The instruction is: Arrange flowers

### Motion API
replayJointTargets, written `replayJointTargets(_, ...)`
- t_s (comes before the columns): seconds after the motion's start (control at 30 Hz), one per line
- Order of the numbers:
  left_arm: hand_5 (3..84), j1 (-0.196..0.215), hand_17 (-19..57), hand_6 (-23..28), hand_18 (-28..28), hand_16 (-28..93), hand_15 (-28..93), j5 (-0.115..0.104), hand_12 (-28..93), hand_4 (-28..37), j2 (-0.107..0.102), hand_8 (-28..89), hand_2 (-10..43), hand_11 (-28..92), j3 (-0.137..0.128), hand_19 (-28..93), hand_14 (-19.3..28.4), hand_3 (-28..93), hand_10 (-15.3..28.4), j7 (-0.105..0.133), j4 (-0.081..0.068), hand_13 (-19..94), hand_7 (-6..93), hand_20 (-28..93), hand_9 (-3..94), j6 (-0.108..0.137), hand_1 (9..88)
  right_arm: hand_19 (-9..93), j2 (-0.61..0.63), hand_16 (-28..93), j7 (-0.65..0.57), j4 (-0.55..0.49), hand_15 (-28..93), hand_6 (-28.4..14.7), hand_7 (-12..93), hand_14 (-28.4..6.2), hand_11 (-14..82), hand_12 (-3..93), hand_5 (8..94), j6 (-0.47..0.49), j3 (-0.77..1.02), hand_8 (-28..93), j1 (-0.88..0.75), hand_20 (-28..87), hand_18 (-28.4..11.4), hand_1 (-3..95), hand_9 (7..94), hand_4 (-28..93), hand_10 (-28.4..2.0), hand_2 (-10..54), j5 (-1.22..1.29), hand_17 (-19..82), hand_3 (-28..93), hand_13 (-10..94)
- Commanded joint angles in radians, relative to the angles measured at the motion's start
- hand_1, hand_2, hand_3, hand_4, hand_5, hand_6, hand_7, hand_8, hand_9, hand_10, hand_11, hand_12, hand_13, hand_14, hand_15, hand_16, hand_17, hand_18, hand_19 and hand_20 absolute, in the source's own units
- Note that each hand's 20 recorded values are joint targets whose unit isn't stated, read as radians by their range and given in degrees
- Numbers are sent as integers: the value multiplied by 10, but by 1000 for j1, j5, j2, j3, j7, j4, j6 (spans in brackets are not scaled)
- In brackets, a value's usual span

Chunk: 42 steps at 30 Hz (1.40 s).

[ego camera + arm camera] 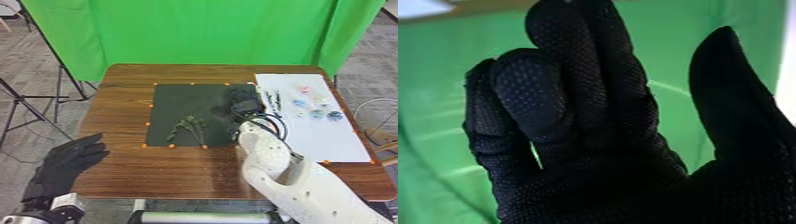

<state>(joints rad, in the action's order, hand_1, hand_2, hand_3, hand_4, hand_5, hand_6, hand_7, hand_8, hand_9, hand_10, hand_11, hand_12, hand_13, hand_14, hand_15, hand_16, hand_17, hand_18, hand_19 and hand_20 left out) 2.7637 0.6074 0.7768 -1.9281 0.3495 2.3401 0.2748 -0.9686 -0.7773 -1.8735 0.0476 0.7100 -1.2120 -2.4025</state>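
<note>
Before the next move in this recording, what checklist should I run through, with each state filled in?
1. Right hand empty, fingers not curled round anything: ok.
2. Left hand away from the black mat: ok, it is off to the left, at the table's near side.
3. Green sprigs on the mat: ok, they lie in its near part.
4. Coloured flowers joined to the sprigs: not ok, they lie apart on the white sheet.
5. Right hand lifted off the mat: ok, it is over the right part, clear of the surface.
</note>
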Motion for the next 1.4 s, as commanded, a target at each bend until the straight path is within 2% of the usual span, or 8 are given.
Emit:
replayJointTargets(0.03,448,-46,-96,141,223,-117,560,-6,95,-137,-18,-77,65,336,58,580,284,807,223,14,-15,287,122,150,391,7,268,914,105,242,-26,86,734,-81,249,-159,411,234,708,15,87,-94,37,128,-284,236,713,-199,-206,54,25,334,745,656)
replayJointTargets(0.2,447,-59,-95,140,222,-118,561,-5,95,-138,-28,-77,65,337,67,580,284,809,222,17,-17,286,122,149,388,8,267,900,127,231,-51,121,745,-94,242,-179,417,229,679,27,119,-92,35,113,-284,233,669,-203,-226,48,38,327,759,614)
replayJointTargets(0.4,446,-80,-95,140,221,-118,563,15,95,-139,-16,-78,64,338,66,579,284,812,221,-5,-20,284,123,149,387,-16,266,890,132,218,-86,158,754,-104,244,-193,421,225,653,58,169,-91,-4,99,-284,238,641,-209,-237,38,48,317,764,587)
replayJointTargets(0.6,445,-74,-96,140,221,-119,563,5,94,-139,-28,-78,62,339,65,578,284,813,221,11,-20,282,123,150,386,-11,265,890,113,208,-95,188,758,-106,242,-194,424,223,650,75,176,-91,-24,92,-284,245,634,-214,-240,30,54,314,766,581)
replayJointTargets(0.73,446,-93,-96,140,221,-118,563,10,94,-140,-20,-78,62,340,74,578,284,814,221,3,-27,282,123,150,385,-24,265,890,98,204,-98,213,759,-106,243,-196,425,222,651,77,165,-91,-24,89,-284,246,633,-216,-240,28,56,314,766,581)
replayJointTargets(0.83,446,-92,-96,141,221,-118,563,-2,94,-140,-40,-78,61,340,77,578,284,814,220,19,-30,281,123,150,384,-16,264,891,87,203,-101,220,760,-106,242,-196,424,221,650,86,170,-91,-30,88,-284,246,630,-218,-241,26,58,313,765,578)
replayJointTargets(1.17,445,-108,-96,139,221,-118,562,9,93,-140,-9,-79,61,341,81,578,284,815,219,-3,-35,280,126,150,383,-28,264,892,53,200,-93,268,761,-106,242,-197,424,220,649,104,164,-91,-22,84,-284,247,628,-223,-241,21,42,312,759,578)
replayJointTargets(1.4,444,-112,-96,139,221,-118,562,-1,92,-141,-22,-80,61,341,83,577,284,815,220,3,-37,280,127,151,383,-25,265,891,29,199,-88,307,762,-105,243,-196,425,219,650,104,138,-91,4,83,-284,247,630,-224,-240,21,12,313,754,582)
